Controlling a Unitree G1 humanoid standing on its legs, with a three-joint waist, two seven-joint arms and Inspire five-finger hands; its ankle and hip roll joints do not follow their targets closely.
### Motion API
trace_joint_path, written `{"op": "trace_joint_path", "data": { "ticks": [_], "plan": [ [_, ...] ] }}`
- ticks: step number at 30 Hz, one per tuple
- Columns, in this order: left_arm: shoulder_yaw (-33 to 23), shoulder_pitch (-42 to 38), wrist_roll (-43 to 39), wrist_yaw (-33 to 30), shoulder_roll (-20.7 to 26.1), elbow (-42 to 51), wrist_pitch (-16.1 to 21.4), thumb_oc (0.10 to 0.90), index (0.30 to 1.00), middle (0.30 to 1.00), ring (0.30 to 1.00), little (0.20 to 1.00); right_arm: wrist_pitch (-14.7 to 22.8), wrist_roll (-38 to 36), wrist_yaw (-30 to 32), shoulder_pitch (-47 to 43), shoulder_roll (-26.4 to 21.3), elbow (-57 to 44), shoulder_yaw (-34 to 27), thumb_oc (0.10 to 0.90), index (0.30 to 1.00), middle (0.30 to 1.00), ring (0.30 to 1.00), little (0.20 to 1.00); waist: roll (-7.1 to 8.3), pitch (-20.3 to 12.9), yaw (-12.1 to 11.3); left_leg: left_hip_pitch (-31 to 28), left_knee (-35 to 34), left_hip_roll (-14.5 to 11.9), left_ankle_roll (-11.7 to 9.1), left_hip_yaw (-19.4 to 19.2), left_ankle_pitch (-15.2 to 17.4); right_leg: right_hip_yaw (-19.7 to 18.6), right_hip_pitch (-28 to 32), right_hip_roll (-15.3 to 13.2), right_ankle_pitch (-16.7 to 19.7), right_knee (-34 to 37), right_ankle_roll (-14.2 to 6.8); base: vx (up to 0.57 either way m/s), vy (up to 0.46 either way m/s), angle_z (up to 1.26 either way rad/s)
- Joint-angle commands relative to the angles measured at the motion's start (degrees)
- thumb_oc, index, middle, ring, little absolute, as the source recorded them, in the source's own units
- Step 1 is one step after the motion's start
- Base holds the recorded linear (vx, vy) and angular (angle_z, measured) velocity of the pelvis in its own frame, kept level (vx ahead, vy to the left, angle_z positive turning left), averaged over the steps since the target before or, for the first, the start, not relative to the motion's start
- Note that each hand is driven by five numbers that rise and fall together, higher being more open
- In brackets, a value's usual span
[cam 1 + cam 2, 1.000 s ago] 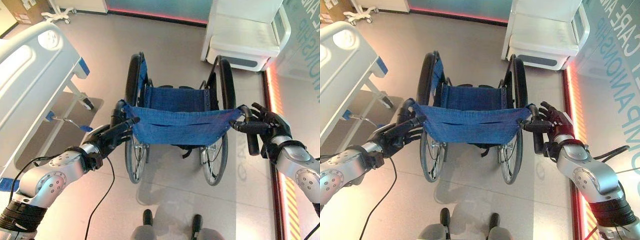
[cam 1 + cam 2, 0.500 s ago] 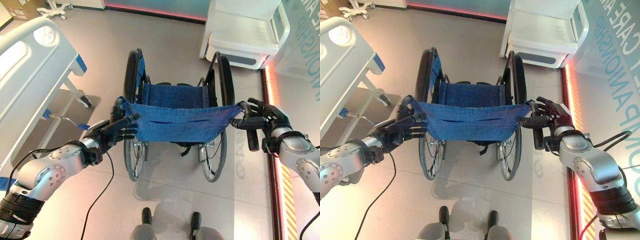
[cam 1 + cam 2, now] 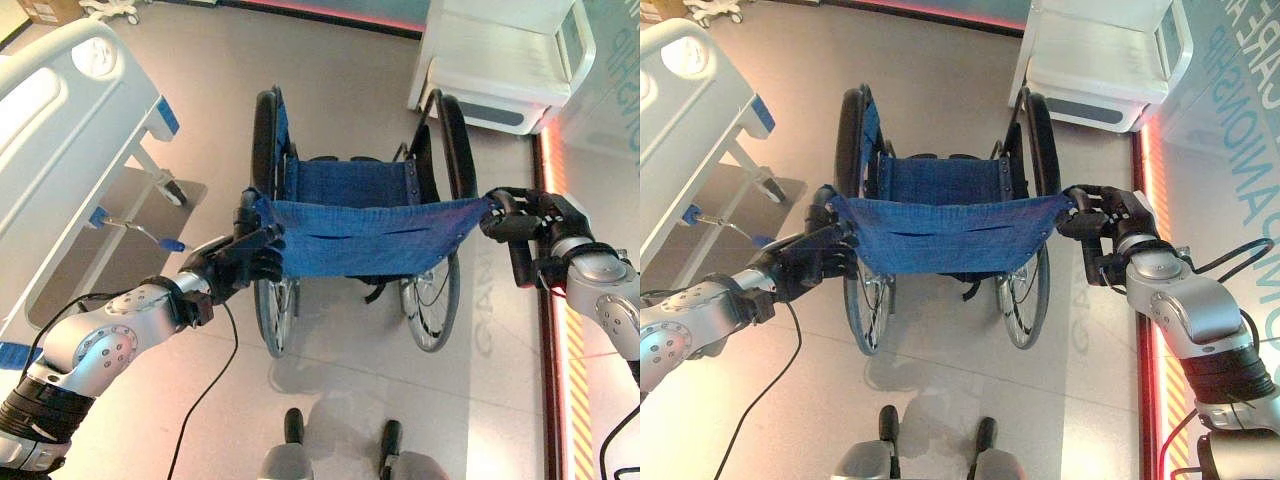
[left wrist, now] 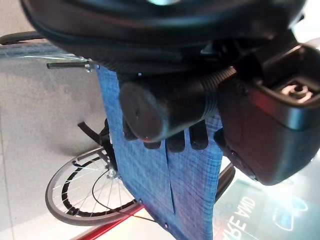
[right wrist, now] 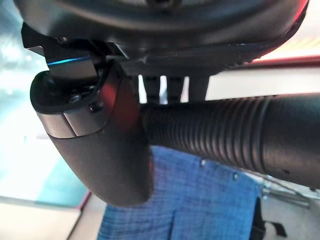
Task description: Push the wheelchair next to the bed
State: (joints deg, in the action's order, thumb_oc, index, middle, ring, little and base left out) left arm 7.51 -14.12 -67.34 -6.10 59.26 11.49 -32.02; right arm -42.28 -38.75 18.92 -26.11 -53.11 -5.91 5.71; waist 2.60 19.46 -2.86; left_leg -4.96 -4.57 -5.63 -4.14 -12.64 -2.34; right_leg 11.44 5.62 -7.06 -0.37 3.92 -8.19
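Observation:
A wheelchair point(image 3: 360, 235) with a blue cloth seat and back and black wheels stands on the floor straight ahead, its back toward me. My left hand point(image 3: 235, 265) is curled round the left push handle point(image 4: 150, 110), whose round end sticks out past the fingers. On the other side, my right hand point(image 3: 545, 215) grips the ribbed right push handle point(image 5: 225, 135), with the thumb point(image 5: 105, 145) across it. The white hospital bed point(image 3: 50, 120) stands to the left, a gap of floor between it and the wheelchair.
The bed's frame and castor point(image 3: 175, 190) reach toward the wheelchair's left wheel. A white cabinet-like unit point(image 3: 500, 70) stands beyond the wheelchair on the right. A glowing red strip point(image 3: 560, 340) runs along the floor at the right. Grey floor lies open ahead.
Both hands have gone from straight, spread fingers at the push handles to curled round them. The view has shifted a little.

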Motion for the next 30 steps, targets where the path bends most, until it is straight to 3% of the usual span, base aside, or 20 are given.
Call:
{"op": "trace_joint_path", "data": {
  "ticks": [1,11,18,20,22,23,24,25,26,28,29,30],
  "plan": [
    [-3.89,-5.42,0.57,-0.35,0.61,-2.29,6.23,0.400,0.300,0.300,0.300,0.300,-3.38,2.84,-2.13,7.02,-8.16,6.09,3.07,0.400,0.300,0.300,0.300,0.300,-1.11,-0.84,3.70,3.85,3.90,1.26,1.47,-0.09,0.28,0.39,-5.37,-0.04,3.62,-3.67,0.96,0.00,0.000,0.00],
    [-4.91,-5.27,0.96,-1.63,0.13,-2.20,6.63,0.400,0.300,0.300,0.300,0.300,-2.36,2.94,-2.36,7.41,-7.26,5.33,2.79,0.400,0.300,0.300,0.300,0.300,-1.16,-0.70,3.71,4.18,4.51,0.61,1.22,-0.06,0.24,1.23,-5.87,0.71,2.35,-5.39,1.79,0.00,-0.062,0.00],
    [-7.43,-4.36,2.47,-5.64,-0.15,-2.57,7.77,0.400,0.300,0.300,0.300,0.300,-1.94,2.64,-3.84,6.63,-7.28,2.73,3.31,0.400,0.300,0.300,0.300,0.300,-0.26,-0.83,3.69,5.65,11.28,-2.42,-0.10,0.84,1.14,2.85,-6.07,2.72,-0.75,-9.77,4.59,0.04,-0.189,0.05],
    [-8.66,-4.09,3.20,-6.61,0.16,-3.64,8.70,0.400,0.300,0.300,0.300,0.300,-0.33,3.11,-5.41,5.28,-8.20,3.07,3.87,0.400,0.300,0.300,0.300,0.300,0.52,-0.17,3.68,6.71,17.58,-3.94,-0.35,0.45,3.06,3.46,-5.81,2.79,-1.36,-11.25,5.57,0.06,-0.248,0.07],
    [-9.65,-3.76,2.95,-6.37,0.09,-4.57,9.30,0.400,0.300,0.300,0.300,0.300,0.57,2.83,-5.87,3.98,-8.77,3.32,4.53,0.400,0.300,0.300,0.300,0.300,0.97,0.35,3.42,8.31,23.12,-4.99,-0.63,1.03,2.53,3.32,-5.61,3.15,-1.59,-12.13,6.35,0.08,-0.215,-0.06],
    [-11.06,-2.96,1.93,-6.35,-0.17,-4.94,9.30,0.400,0.300,0.300,0.300,0.300,1.16,3.04,-5.99,2.83,-9.03,3.08,5.34,0.400,0.300,0.300,0.300,0.300,1.47,1.18,2.66,12.20,32.91,-5.10,-0.78,3.45,0.42,2.63,-5.14,3.79,-2.09,-13.19,7.48,0.11,-0.237,-0.16],
    [-12.26,-2.21,1.99,-5.96,-0.56,-5.12,8.84,0.400,0.300,0.300,0.300,0.300,1.34,3.35,-6.41,2.26,-9.11,2.62,5.67,0.400,0.300,0.300,0.300,0.300,1.72,1.77,2.18,15.27,39.80,-4.69,-0.35,4.50,-0.61,1.90,-4.67,4.40,-2.65,-14.16,8.33,0.12,-0.240,-0.20],
    [-12.67,-1.92,1.96,-5.86,-0.70,-5.17,8.73,0.400,0.300,0.300,0.300,0.300,1.39,3.35,-6.50,2.12,-9.14,2.43,5.72,0.400,0.300,0.300,0.300,0.300,1.67,1.94,2.10,16.24,41.52,-4.71,-0.25,4.75,-1.02,1.67,-4.48,4.70,-2.83,-14.41,8.60,0.21,-0.149,-0.19],
    [-14.08,-1.00,2.05,-4.76,-1.29,-5.96,7.67,0.400,0.300,0.300,0.300,0.300,1.83,4.31,-7.22,1.62,-8.66,2.52,6.21,0.400,0.300,0.300,0.300,0.300,1.43,2.51,1.06,19.05,43.10,-2.56,0.76,6.21,-2.05,0.36,-2.82,5.56,-3.83,-15.37,8.97,0.25,-0.050,-0.11],
    [-15.76,1.07,2.57,-3.39,-1.51,-6.79,7.17,0.400,0.300,0.300,0.300,0.300,2.32,5.78,-8.44,1.47,-7.83,2.26,6.62,0.400,0.300,0.300,0.300,0.300,0.59,2.41,-0.85,21.01,37.43,1.11,1.55,6.31,-3.47,-1.01,-0.92,6.67,-5.17,-16.25,8.63,0.32,0.001,-0.03],
    [-16.06,1.51,2.76,-2.98,-1.60,-7.04,7.21,0.400,0.300,0.300,0.300,0.300,2.46,5.78,-8.56,1.41,-7.74,2.18,6.75,0.400,0.300,0.300,0.300,0.300,0.48,2.30,-1.17,21.10,36.13,1.24,1.50,5.92,-3.97,-1.14,-0.51,6.89,-5.42,-16.26,8.57,0.45,0.045,-0.11],
    [-16.15,2.47,2.86,-1.90,-1.82,-8.07,7.58,0.400,0.300,0.300,0.300,0.300,2.83,5.78,-8.95,0.50,-7.43,2.51,8.00,0.400,0.300,0.300,0.300,0.300,-0.71,1.65,-2.24,20.72,27.96,0.34,0.05,4.33,-7.60,-0.74,1.75,8.44,-6.51,-16.00,8.29,0.54,0.083,-0.31]
  ]
}}
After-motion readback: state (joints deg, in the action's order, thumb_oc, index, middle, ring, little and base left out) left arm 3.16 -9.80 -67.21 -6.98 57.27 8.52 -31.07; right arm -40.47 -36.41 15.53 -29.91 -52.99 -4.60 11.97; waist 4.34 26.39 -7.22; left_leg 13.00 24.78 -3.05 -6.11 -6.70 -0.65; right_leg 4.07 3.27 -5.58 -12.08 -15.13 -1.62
